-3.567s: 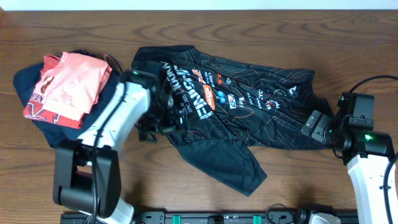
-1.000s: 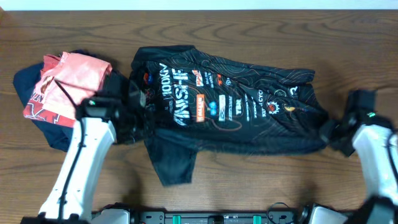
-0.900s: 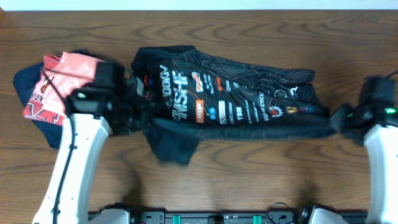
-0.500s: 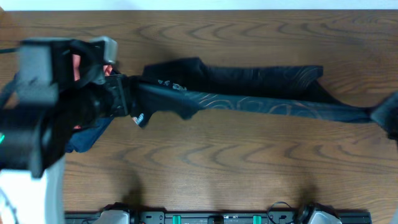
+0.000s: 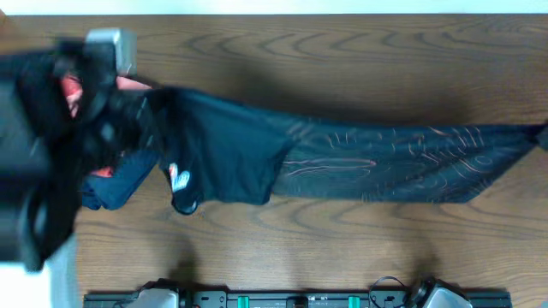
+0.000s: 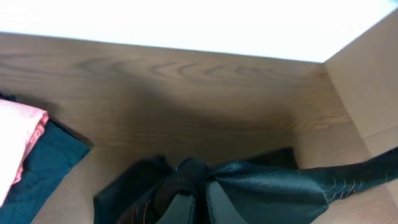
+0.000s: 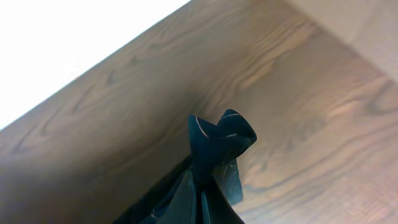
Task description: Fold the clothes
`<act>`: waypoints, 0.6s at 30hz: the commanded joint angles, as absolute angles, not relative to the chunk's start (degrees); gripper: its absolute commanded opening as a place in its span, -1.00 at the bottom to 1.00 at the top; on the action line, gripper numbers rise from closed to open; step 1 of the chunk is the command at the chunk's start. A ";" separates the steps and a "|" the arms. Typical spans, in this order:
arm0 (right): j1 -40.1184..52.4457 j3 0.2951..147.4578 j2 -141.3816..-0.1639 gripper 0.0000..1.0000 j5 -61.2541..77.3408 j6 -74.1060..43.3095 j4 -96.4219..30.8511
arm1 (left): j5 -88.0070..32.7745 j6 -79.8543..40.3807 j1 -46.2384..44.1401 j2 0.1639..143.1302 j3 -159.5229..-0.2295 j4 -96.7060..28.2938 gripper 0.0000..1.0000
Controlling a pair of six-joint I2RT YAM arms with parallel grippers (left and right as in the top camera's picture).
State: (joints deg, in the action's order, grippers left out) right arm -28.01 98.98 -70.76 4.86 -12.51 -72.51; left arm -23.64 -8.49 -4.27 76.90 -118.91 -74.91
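The clothes (image 5: 360, 162), a thin black garment with fine red and white swirl lines, hang stretched in the air across the table from left to right. My left gripper (image 6: 198, 206) is shut on the garment's left end, with bunched black cloth (image 6: 267, 186) spilling round its fingers. In the overhead view the left arm (image 5: 51, 162) is a large blur raised close to the camera. My right gripper (image 7: 200, 202) is shut on the right end, a twisted knob of cloth (image 7: 219, 138) sticking up past its fingertips. It lies beyond the overhead view's right edge.
A pink-and-red shirt (image 6: 15, 146) lies on a navy garment (image 6: 46, 168) at the table's left, partly under the raised left arm. The wooden table (image 5: 342, 60) runs to a white wall at the back. A beige panel (image 6: 373, 81) borders the right side.
Both arms have lifted the garment off the table and pulled it taut between them. The left arm rose toward the camera; the right gripper moved out past the right edge.
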 commanded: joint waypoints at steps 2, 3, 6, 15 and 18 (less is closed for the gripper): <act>-26.13 99.46 -78.19 -0.98 11.35 -7.53 -69.56 | -23.35 -6.07 -4.03 86.50 -118.63 -70.32 -0.88; -25.54 99.46 -79.72 -0.98 12.19 -7.20 -68.16 | -23.35 -5.76 -4.03 88.38 -118.63 -68.84 -0.88; -23.31 99.46 -85.30 -0.98 13.61 -7.27 -61.43 | -23.35 -5.76 -4.03 94.83 -118.63 -61.39 -0.88; -22.39 100.68 -91.07 -0.98 13.58 -26.98 -30.48 | -23.59 -14.35 -4.01 103.09 -118.98 -25.74 -0.88; -24.01 104.27 -89.89 -0.98 13.32 -28.10 -26.48 | -24.03 -16.69 -4.01 102.48 -121.47 -17.26 -0.88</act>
